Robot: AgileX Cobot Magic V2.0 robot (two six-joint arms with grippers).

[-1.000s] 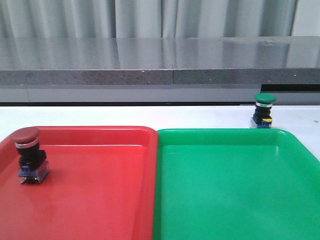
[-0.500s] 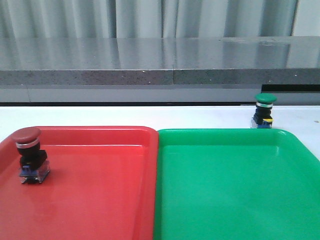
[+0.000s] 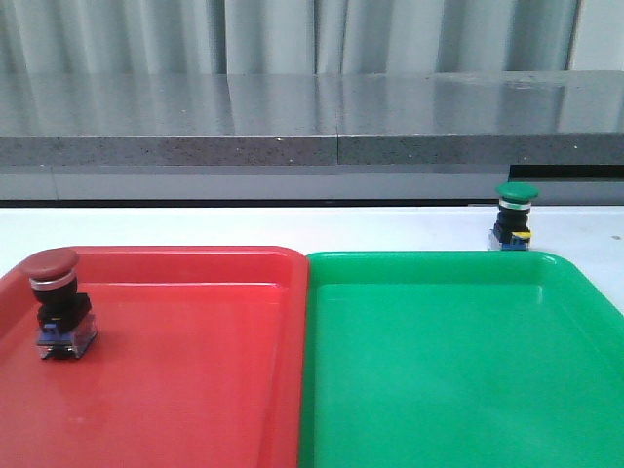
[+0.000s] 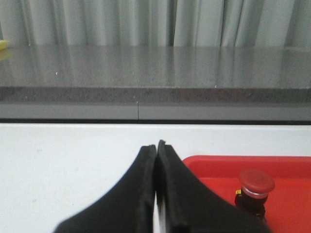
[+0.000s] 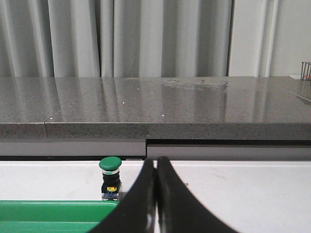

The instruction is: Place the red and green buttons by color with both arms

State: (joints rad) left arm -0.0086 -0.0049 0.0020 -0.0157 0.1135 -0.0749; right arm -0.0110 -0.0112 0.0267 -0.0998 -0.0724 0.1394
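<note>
The red button stands upright inside the red tray, near its left wall; it also shows in the left wrist view. The green button stands upright on the white table just behind the green tray; it also shows in the right wrist view. My left gripper is shut and empty, to the left of the red button. My right gripper is shut and empty, to the right of the green button. Neither arm shows in the front view.
The two trays sit side by side, touching in the middle. A grey stone ledge runs along the back of the white table, with grey curtains behind.
</note>
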